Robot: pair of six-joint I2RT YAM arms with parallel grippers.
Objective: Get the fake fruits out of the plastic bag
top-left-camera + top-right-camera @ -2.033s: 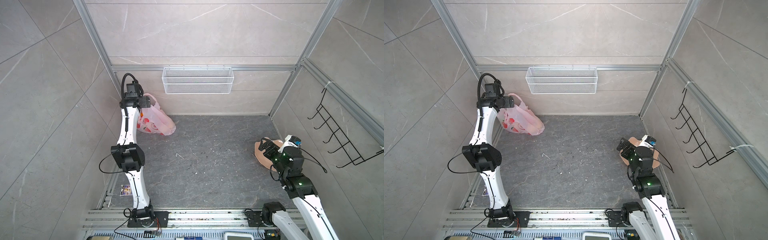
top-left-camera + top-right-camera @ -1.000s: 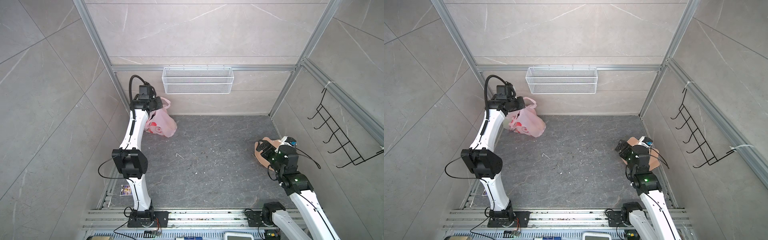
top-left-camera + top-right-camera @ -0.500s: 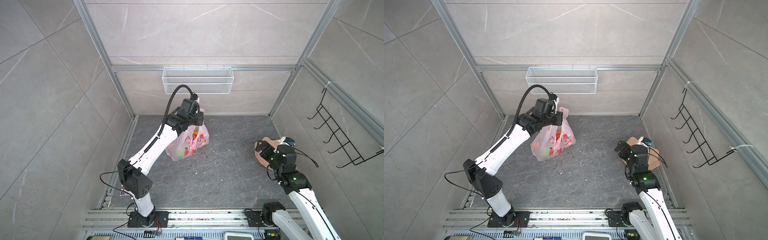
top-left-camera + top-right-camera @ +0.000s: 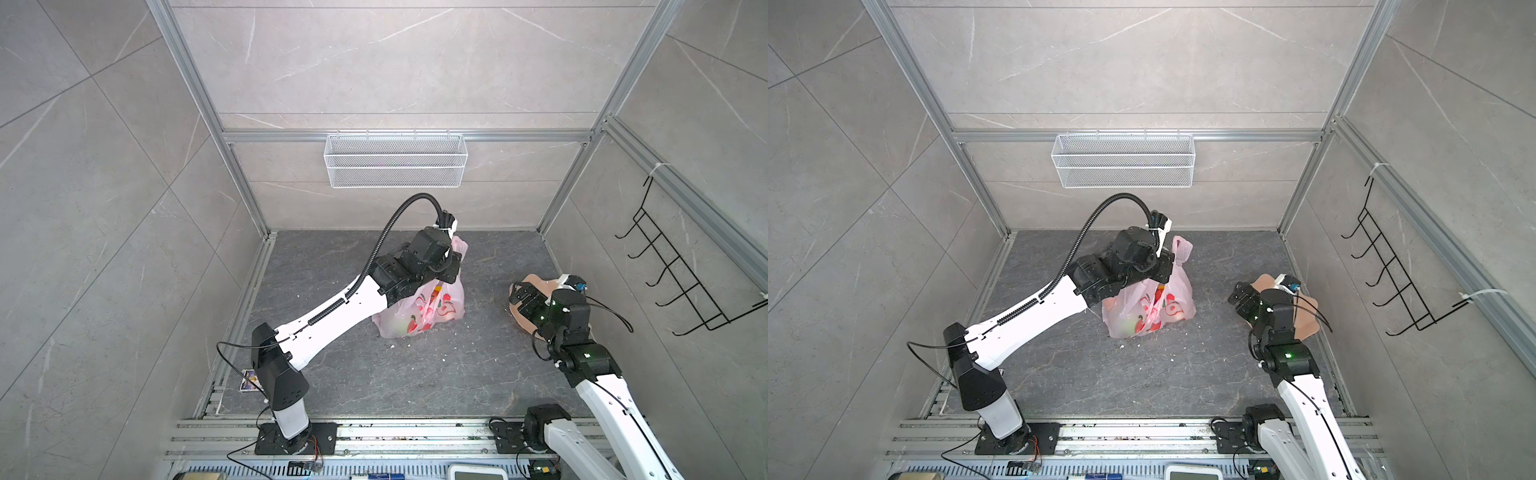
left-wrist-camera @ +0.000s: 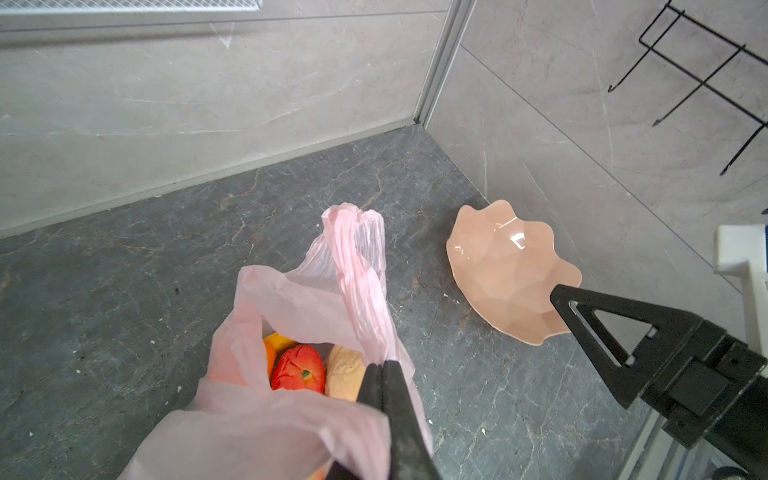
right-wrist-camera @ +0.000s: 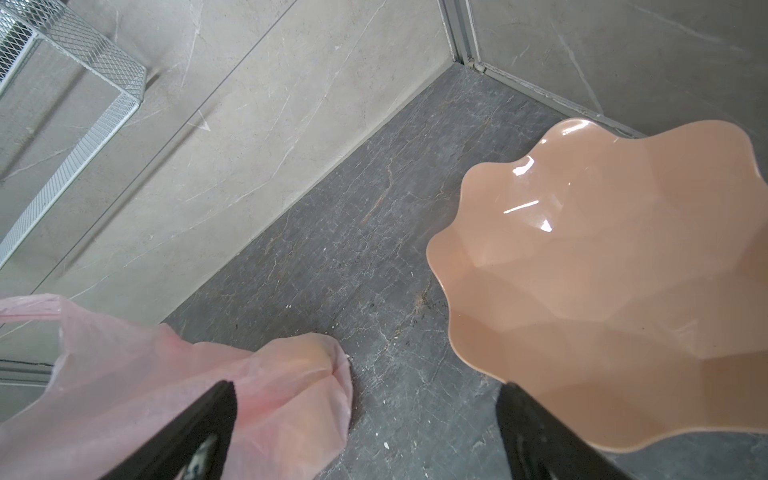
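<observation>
Three fake fruits are recorded through the open mouth of the plastic bag (image 5: 291, 299), at the lower centre of the left wrist frame: a red tomato (image 5: 297, 368) with a small green mark, an orange (image 5: 269, 358) half covered at its left, and a beige knobbly lump (image 5: 344, 370) at its right. All three lie touching one another inside the bag.

The bag is thin, crinkled, translucent pale pink film. In both top views it is found standing on the dark grey floor (image 4: 415, 374) at mid-frame, slightly right of centre (image 4: 419, 316) (image 4: 1150, 307). Red, yellow and green patches are seen through its side; whether these are prints or fruit cannot be told. One handle (image 5: 357, 270) is twisted into a rope and rises to a folded tip.

The left gripper (image 5: 381, 368) is noted with its jaws pressed together on the base of that handle, at the rim of the bag's mouth.

The right gripper (image 6: 365, 390) is noted with its jaws spread wide and nothing between them. It hangs between the bag and the plate, which sit at the lower left and right of the right wrist frame.

A peach scalloped plate (image 6: 602, 270) (image 5: 507, 270) lies on the floor at mid-right of both top views (image 4: 1264, 282), apart from the bag; only its glossy faceted surface is shown.

A white wire mesh basket (image 4: 395, 160) is mounted on the back wall, upper centre.
</observation>
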